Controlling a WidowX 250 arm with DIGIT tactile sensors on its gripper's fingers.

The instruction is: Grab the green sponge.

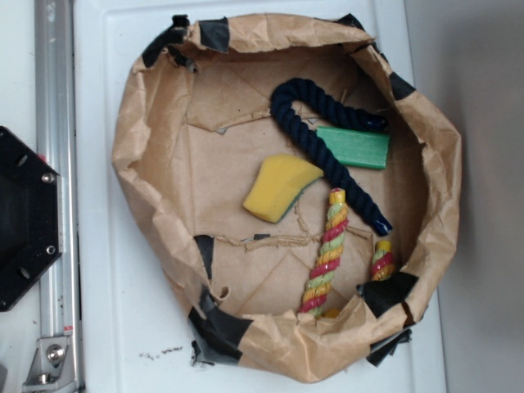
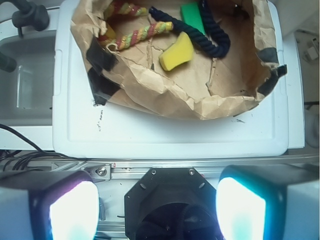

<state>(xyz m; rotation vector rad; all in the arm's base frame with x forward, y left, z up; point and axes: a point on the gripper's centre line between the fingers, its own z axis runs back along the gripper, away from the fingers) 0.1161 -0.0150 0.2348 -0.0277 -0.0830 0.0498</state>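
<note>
sitting in a brown paper bowl (image 1: 155, 123) on the white tray (image 1: 98, 246), l to r: yellow sponge (image 1: 278, 187) w/ green underside, striped rope (image 1: 326, 250), navy rope (image 1: 327, 147), green sponge (image 1: 354, 147) flat by the far-right wall, navy rope draped over its left end. gripper (image 2: 157, 210) hangs well clear of the bowl, jaws spread wide, nothing between them.
</note>
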